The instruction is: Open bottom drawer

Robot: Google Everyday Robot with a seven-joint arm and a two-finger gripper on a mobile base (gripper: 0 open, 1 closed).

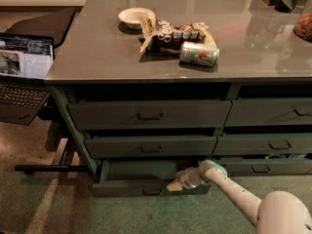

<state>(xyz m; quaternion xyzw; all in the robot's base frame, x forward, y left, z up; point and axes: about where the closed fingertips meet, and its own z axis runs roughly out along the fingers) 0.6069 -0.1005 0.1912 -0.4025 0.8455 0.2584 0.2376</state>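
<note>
The bottom drawer (136,172) of the left stack is a slim dark green drawer. It stands pulled partway out, and its plain green inside shows. A small dark handle (152,191) sits at the middle of its front. My gripper (175,185) is at the top edge of the drawer front, just right of the handle. The white arm (234,194) reaches in from the lower right.
Two taller green drawers (148,115) sit above it, slightly ajar. The right-hand stack (268,145) stands beside them. On the grey tabletop (87,57) are a white bowl (134,16), a snack bag (170,33) and a can (199,53). A laptop (24,77) stands at left. The floor is green carpet (73,213).
</note>
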